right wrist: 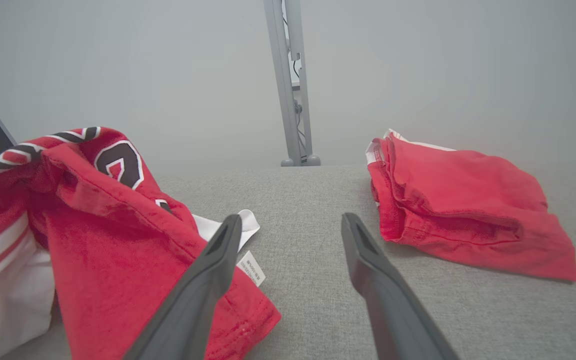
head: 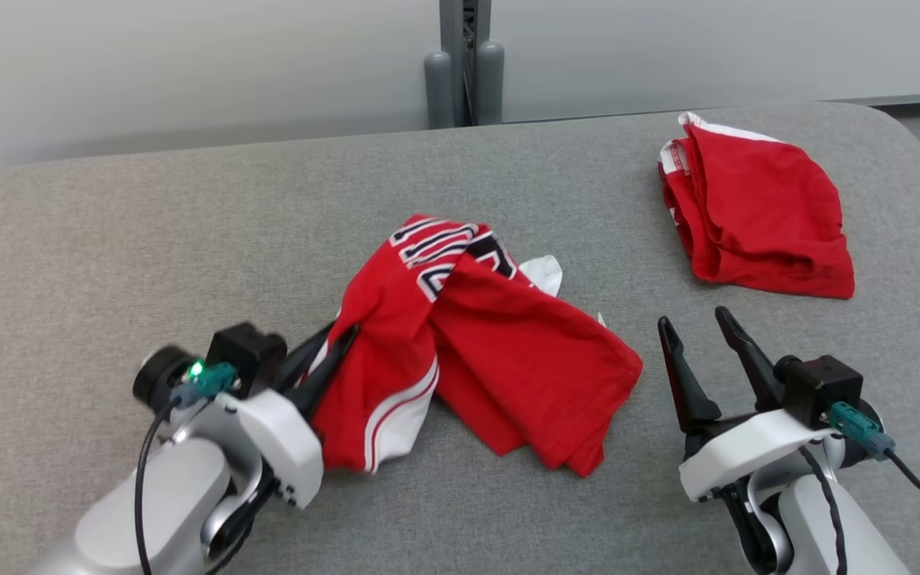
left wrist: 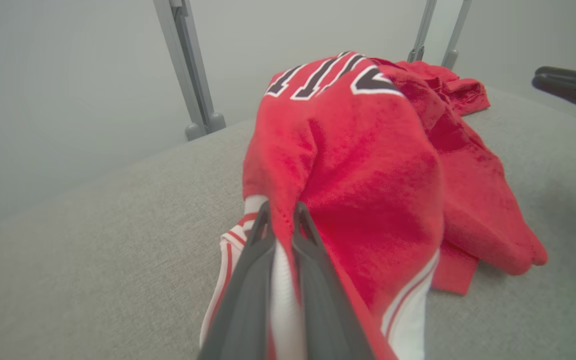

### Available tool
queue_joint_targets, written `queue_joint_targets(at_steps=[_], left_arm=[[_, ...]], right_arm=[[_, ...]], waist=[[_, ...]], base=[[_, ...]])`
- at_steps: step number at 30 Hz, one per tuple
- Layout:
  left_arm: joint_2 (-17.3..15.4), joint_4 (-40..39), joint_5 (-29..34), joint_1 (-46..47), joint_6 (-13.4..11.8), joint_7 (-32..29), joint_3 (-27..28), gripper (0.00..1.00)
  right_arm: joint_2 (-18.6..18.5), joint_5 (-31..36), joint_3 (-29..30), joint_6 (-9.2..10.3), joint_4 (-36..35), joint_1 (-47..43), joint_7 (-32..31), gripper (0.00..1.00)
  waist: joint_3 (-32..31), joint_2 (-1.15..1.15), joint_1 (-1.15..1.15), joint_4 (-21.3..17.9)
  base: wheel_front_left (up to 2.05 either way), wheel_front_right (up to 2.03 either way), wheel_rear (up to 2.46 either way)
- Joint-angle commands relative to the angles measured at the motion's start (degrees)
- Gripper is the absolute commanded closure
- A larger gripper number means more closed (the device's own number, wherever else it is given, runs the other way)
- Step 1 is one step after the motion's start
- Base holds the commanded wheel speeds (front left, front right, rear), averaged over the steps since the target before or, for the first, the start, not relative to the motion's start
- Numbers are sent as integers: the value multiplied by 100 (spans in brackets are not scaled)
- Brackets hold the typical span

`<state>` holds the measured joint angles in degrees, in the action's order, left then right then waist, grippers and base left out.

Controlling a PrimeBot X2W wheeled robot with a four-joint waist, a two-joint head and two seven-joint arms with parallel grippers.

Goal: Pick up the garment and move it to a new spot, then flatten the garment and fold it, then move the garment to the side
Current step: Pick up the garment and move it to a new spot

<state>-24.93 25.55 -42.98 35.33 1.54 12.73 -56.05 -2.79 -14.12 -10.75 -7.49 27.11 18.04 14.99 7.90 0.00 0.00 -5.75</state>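
left gripper (left wrist: 280,212) clamped on white-trimmed edge of red jersey (head: 508,351), crumpled mid table (head: 109,239), block lettering too folded to read, care tag (right wrist: 251,267) print too small; right gripper (head: 691,316) spread wide, empty, just beside it.

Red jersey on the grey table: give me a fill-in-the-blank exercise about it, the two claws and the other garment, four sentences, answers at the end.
1. The left claw is ____ on the crumpled jersey.
2. The right claw stands ____, with nothing between its fingers.
3. The folded red garment lies on the table toward the robot's far ____ side.
4. The lettering on the crumpled jersey is black, outlined in ____.

Missing words: shut; open; right; white.
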Motion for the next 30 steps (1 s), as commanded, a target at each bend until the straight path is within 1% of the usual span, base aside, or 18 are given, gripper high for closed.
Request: queue_joint_targets(at_steps=[1, 5, 10, 12, 13, 14, 15, 16, 23, 27, 30], left_arm=[[-12, 97, -58, -110, 52, 46, 1, 100], [0, 589, -39, -312, 111, 118, -41, 100], [196, 1131, -70, -463, 170, 210, 24, 100], [249, 1303, 30, -469, 138, 233, 68, 100], [280, 1384, 93, -467, 97, 238, 85, 82], [332, 1435, 131, -477, 69, 243, 123, 51], [379, 1427, 184, -483, 44, 248, 201, 2], [415, 1402, 220, -514, 26, 250, 300, 0], [488, 890, 750, -925, -195, 249, 1222, 0], [497, 237, 1155, -1264, -421, 249, 1887, 0], [565, -324, 1496, -1605, -555, 250, 2393, 0]], right_arm=[[-25, -7, -8, 0, 26, -69, 27, 0], [-24, -29, -70, 0, 68, -82, 28, 0], [-24, -43, -115, 0, 120, -94, 27, 0], [-25, -56, -136, 0, 147, -94, 28, 0], [-24, -66, -161, 0, 157, -93, 28, 0], [-24, -75, -172, 0, 165, -95, 28, 0], [-25, -78, -177, 0, 171, -104, 28, 0], [-26, -85, -174, 0, 174, -117, 28, 0], [-26, -112, -143, 0, 146, -201, 28, 0], [-25, -101, -145, 0, 103, -162, 27, 0], [-27, -89, -119, 0, 70, -170, 28, 0]], waist=[[-30, 0, 0, 40], [-77, 0, 0, 89], [-122, 0, 0, 137], [-140, 0, 0, 155], [-146, 0, 0, 164], [-154, 0, 0, 173], [-164, 0, 0, 186], [-173, 0, 0, 204], [-265, 0, 0, 323], [-244, 0, 0, 329], [-228, 0, 0, 336]], base=[[0, 0, 0], [0, 0, 0], [0, 0, 0], [0, 0, 0], [0, 0, 0], [0, 0, 0], [0, 0, 0], [0, 0, 0], [0, 0, 0], [0, 0, 0], [0, 0, 0]])
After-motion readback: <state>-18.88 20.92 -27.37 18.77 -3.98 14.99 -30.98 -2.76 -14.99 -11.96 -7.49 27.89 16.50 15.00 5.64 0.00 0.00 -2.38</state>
